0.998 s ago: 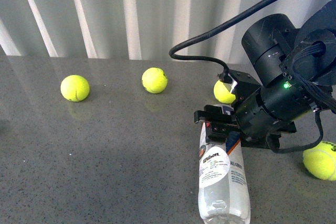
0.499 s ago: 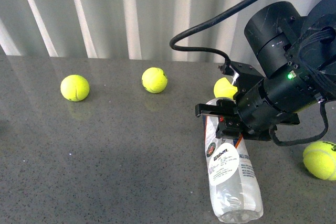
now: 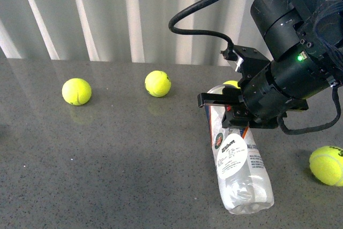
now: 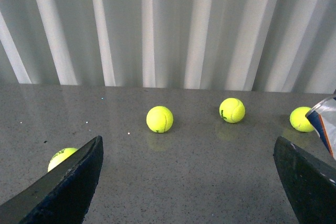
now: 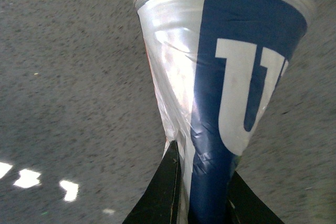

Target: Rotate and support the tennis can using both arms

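Much open table (image 3: 107,159) lies left of tennis can (image 3: 238,164).

ARX's right gripper (image 3: 225,112) is clamping the far end of the tennis can (image 3: 239,159), which is stretching from it toward the camera over the table (image 3: 107,175). Of 4 balls, the rear ball (image 3: 231,84) is sitting just behind the gripper. The middle ball (image 3: 158,83) and the outer ball (image 3: 76,90) are lying to its left. The near ball (image 3: 326,164) is resting to its right, closer to the camera.
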Tool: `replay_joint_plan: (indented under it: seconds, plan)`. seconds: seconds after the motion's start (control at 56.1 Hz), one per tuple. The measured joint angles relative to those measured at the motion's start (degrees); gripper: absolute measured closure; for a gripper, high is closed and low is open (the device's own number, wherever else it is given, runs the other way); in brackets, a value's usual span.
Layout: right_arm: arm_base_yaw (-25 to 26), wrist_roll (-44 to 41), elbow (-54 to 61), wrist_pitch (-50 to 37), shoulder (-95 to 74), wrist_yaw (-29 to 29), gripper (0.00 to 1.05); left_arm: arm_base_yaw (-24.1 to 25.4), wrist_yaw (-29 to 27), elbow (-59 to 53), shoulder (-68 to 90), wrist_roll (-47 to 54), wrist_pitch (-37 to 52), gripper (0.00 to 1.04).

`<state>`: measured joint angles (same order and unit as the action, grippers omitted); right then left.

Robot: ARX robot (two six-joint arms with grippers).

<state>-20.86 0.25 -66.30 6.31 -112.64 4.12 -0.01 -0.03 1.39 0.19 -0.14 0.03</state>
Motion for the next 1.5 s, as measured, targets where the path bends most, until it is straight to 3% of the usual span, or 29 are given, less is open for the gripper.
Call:
replay_joint_plan:
  seconds: [0.16,0.339,0.481,0.731,1.212,1.337,1.497]
  plan:
    - [-1.0,-16.6,4.7,-9.1,4.3,0.9,0.99,0.0,0.0,0.0,0.0,0.0,0.0,0.07]
    - [-1.1,-38.8,10.4,-14.8,8.2,-4.7,0.99,0.0,0.0,0.0,0.0,0.0,0.0,0.07]
    - [-1.7,-48.5,13.9,-15.0,8.7,-9.4,0.99,0.0,0.0,0.0,0.0,0.0,0.0,0.07]
    - [-6.1,-55.4,11.4,-14.1,4.8,-13.5,0.99,0.0,0.0,0.0,0.0,0.0,0.0,0.07]
    - [-11.1,-56.7,-10.2,-5.9,-13.5,-17.3,0.99,0.0,0.0,0.0,0.0,0.0,0.0,0.07]
    - [-12.6,-54.8,-12.2,-3.6,-14.8,-19.4,0.99,0.0,0.0,0.0,0.0,0.0,0.0,0.07]
    - [-13.1,-55.9,-12.9,-0.3,-15.1,-17.9,0.99,0.0,0.0,0.0,0.0,0.0,0.0,0.07]
